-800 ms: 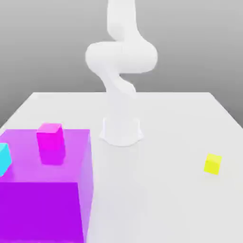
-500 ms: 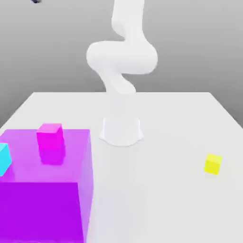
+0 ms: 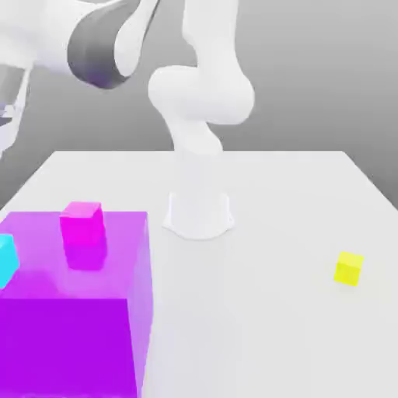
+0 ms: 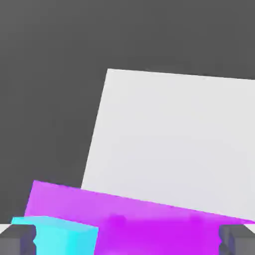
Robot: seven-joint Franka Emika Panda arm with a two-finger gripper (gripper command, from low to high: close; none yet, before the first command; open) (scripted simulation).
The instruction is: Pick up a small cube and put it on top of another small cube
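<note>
The small cyan cube (image 3: 6, 260) sits at the exterior view's far left edge, on top of the large purple block (image 3: 74, 311). The yellow cube (image 3: 348, 268) rests alone on the white table (image 3: 272, 194) at the exterior view's right. My arm (image 3: 101, 47) reaches across the upper left of the exterior view, high above the cyan cube. In the hand view my gripper (image 4: 127, 241) is open, its dark fingertips (image 4: 17, 239) standing wide apart with nothing between them. Below them lie the cyan cube (image 4: 55, 236) and the purple block (image 4: 149, 216).
A magenta cube (image 3: 82, 224) sits on the translucent purple block. The arm's white base (image 3: 199, 210) stands mid-table behind it. The table edge (image 4: 94, 129) runs close beyond the purple block in the hand view.
The arm has swung over and down into the exterior view's upper left, where it was out of frame before. None of the cubes has moved.
</note>
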